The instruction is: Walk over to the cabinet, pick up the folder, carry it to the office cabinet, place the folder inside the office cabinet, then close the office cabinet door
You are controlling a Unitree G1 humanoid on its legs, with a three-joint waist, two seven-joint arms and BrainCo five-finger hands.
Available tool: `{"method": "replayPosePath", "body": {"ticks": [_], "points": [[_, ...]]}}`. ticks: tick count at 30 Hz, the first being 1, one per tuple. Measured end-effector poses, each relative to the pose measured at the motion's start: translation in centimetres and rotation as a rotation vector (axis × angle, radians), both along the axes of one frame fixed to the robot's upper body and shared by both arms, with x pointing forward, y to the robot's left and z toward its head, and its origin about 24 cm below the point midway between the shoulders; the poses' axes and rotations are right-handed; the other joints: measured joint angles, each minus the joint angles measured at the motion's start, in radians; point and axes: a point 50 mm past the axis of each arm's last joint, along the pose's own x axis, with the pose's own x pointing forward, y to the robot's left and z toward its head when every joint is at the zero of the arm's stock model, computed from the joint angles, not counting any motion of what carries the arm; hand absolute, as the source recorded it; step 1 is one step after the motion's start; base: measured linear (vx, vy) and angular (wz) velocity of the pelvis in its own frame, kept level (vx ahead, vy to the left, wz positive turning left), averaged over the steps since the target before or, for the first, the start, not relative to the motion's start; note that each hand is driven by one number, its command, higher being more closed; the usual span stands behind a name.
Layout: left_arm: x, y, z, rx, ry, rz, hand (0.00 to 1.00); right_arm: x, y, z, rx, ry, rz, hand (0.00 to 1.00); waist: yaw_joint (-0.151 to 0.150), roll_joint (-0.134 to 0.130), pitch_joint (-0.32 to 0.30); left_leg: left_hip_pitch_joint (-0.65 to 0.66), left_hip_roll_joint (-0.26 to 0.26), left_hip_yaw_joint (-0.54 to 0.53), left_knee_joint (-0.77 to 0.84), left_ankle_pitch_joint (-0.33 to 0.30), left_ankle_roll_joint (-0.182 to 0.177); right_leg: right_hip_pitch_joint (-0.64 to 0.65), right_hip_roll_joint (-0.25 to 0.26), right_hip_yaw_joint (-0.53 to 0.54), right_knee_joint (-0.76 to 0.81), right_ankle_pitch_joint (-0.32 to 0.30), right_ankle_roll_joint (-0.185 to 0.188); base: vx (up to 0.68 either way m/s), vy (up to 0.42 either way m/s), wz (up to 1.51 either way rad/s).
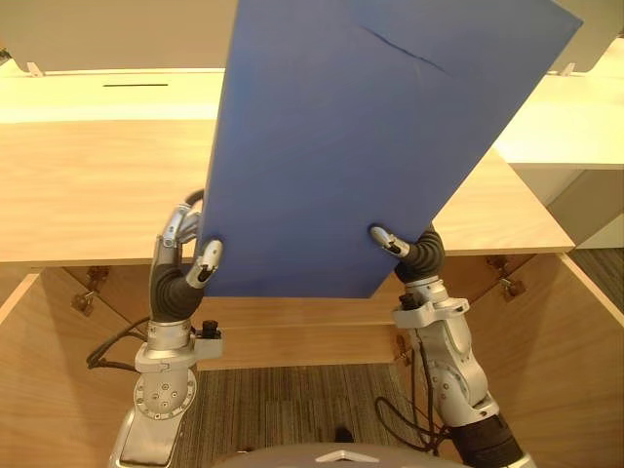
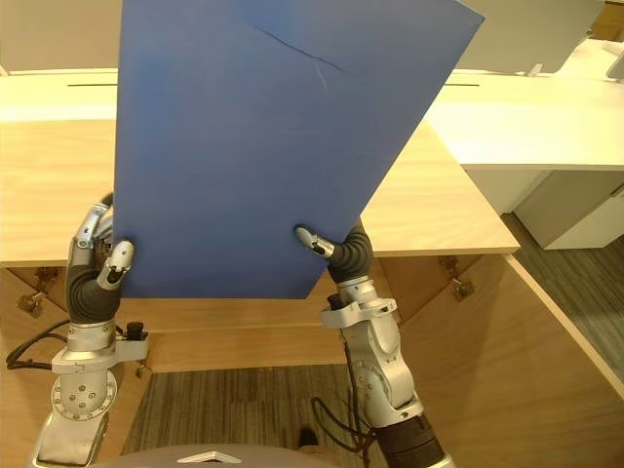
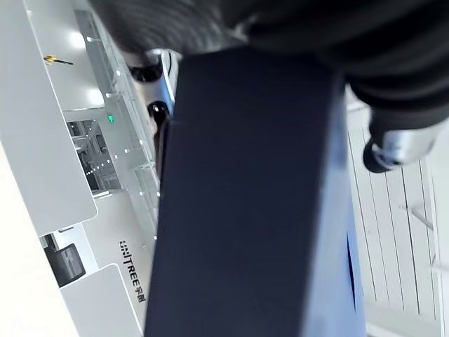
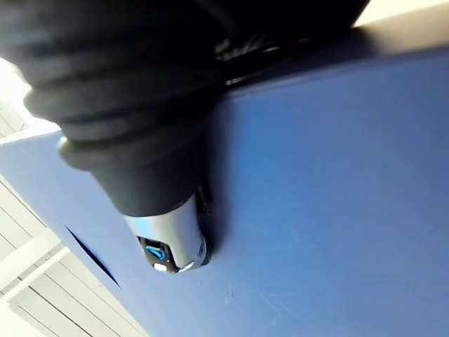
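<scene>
Both arms are raised, the left hand (image 1: 180, 278) and right hand (image 1: 421, 255) each clamped on a lower corner of the blue folder (image 1: 370, 136), thumbs on its near face. They hold it upright and tilted. Behind it stretches the wooden cabinet (image 1: 97, 185) top, with white desks (image 1: 575, 127) beyond and grey carpet (image 1: 283, 400) below.

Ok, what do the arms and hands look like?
Left arm and right arm are silver-grey metal; the left has a round flange ringed with small holes. Left hand and right hand have dark ribbed wrist covers and silver, dark-tipped fingers.
</scene>
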Motion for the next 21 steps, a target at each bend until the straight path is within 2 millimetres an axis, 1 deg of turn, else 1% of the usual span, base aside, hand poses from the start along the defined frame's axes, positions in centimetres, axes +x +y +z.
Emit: {"method": "replayPosePath", "body": {"ticks": [4, 6, 7, 8, 11, 12, 14, 15, 16, 17, 18, 20, 21], "points": [[-0.1, 0.8, -0.2, -0.199, 0.025, -0.046, 0.0, 0.0, 0.5, 0.1, 0.023, -0.003, -0.021, 1.0, -0.003, 0.0, -0.001, 0.005, -0.005, -0.018, -0.019, 0.02, 0.002, 0.004, -0.004, -0.016, 0.003, 0.0, 0.0, -0.06, -0.033, 0.13], [-0.4, 2.0, -0.7, -0.323, 0.053, -0.076, 0.0, 0.0, 0.5, 0.1, 0.055, 0.003, -0.038, 1.0, 0.0, 0.0, 0.0, 0.014, -0.007, -0.025, -0.038, 0.033, 0.001, 0.009, -0.006, -0.024, 0.006, -0.002, 0.0, -0.08, -0.034, 0.12], [-0.5, 2.3, -0.9, -0.356, 0.058, -0.079, 0.0, 0.1, 0.4, 0.0, 0.063, 0.005, -0.045, 1.0, 0.001, 0.0, 0.0, 0.019, -0.007, -0.027, -0.046, 0.038, 0.0, 0.011, -0.006, -0.025, 0.007, -0.003, -0.001, -0.1, -0.039, 0.11], [-0.8, 3.3, -1.3, -0.442, 0.067, -0.093, 0.0, 0.2, 0.1, -0.2, 0.072, 0.015, -0.065, 1.0, 0.002, 0.0, -0.001, 0.026, -0.009, -0.034, -0.069, 0.048, -0.002, 0.015, -0.007, -0.029, 0.014, -0.011, 0.001, -0.1, -0.036, 0.12], [-1.1, 4.4, -1.6, -0.535, 0.056, -0.094, 0.0, 0.4, -0.3, -0.8, 0.078, 0.043, -0.09, 1.0, 0.006, -0.002, -0.002, 0.031, -0.011, -0.045, -0.079, 0.052, -0.004, 0.016, -0.01, -0.038, 0.02, -0.021, 0.002, -0.06, -0.024, 0.14], [-1.3, 5.2, -1.7, -0.575, 0.04, -0.069, 0.0, 0.4, -0.7, -1.2, 0.08, 0.064, -0.11, 1.0, 0.01, -0.003, -0.002, 0.03, -0.012, -0.053, -0.079, 0.055, -0.003, 0.017, -0.012, -0.049, 0.021, -0.023, 0.001, -0.02, -0.021, 0.14], [-1.7, 6.1, -2.0, -0.606, 0.029, -0.019, 0.0, 0.2, -0.9, -1.6, 0.084, 0.08, -0.124, 1.0, 0.012, -0.003, -0.003, 0.028, -0.012, -0.058, -0.078, 0.057, -0.003, 0.016, -0.012, -0.053, 0.023, -0.021, 0.005, 0.0, -0.022, 0.12], [-2.0, 6.8, -2.5, -0.621, 0.035, 0.037, 0.0, 0.2, -1.1, -1.8, 0.078, 0.09, -0.139, 1.0, 0.013, -0.003, -0.003, 0.027, -0.012, -0.064, -0.073, 0.061, -0.002, 0.018, -0.012, -0.058, 0.024, -0.021, 0.005, 0.01, -0.023, 0.11], [-2.1, 7.1, -2.8, -0.626, 0.044, 0.058, 0.0, 0.2, -1.2, -1.8, 0.072, 0.091, -0.149, 1.0, 0.013, -0.003, -0.003, 0.026, -0.012, -0.067, -0.073, 0.062, -0.002, 0.019, -0.012, -0.061, 0.024, -0.021, 0.005, 0.0, -0.03, 0.12], [-2.2, 7.5, -3.4, -0.635, 0.063, 0.091, 0.0, 0.3, -1.4, -2.0, 0.064, 0.096, -0.164, 1.0, 0.013, -0.003, -0.003, 0.025, -0.011, -0.071, -0.073, 0.062, -0.002, 0.02, -0.012, -0.067, 0.023, -0.021, 0.005, -0.01, -0.03, 0.16], [-2.3, 8.1, -4.5, -0.664, 0.103, 0.157, 0.0, 0.4, -1.7, -2.4, 0.055, 0.115, -0.181, 1.0, 0.013, -0.004, -0.003, 0.021, -0.01, -0.079, -0.073, 0.064, -0.002, 0.021, -0.012, -0.077, 0.023, -0.021, 0.005, -0.01, -0.031, 0.15], [-2.5, 8.6, -5.7, -0.678, 0.148, 0.229, 0.0, 0.5, -1.8, -2.6, 0.056, 0.129, -0.191, 1.0, 0.015, -0.004, -0.003, 0.018, -0.01, -0.082, -0.073, 0.065, -0.002, 0.02, -0.012, -0.079, 0.021, -0.021, 0.005, -0.02, -0.03, 0.08], [-2.7, 9.0, -6.6, -0.686, 0.182, 0.282, 0.0, 0.5, -1.9, -2.6, 0.059, 0.132, -0.197, 1.0, 0.017, -0.004, -0.003, 0.017, -0.01, -0.083, -0.073, 0.065, -0.003, 0.021, -0.012, -0.08, 0.021, -0.021, 0.005, -0.03, -0.034, 0.03]]}}
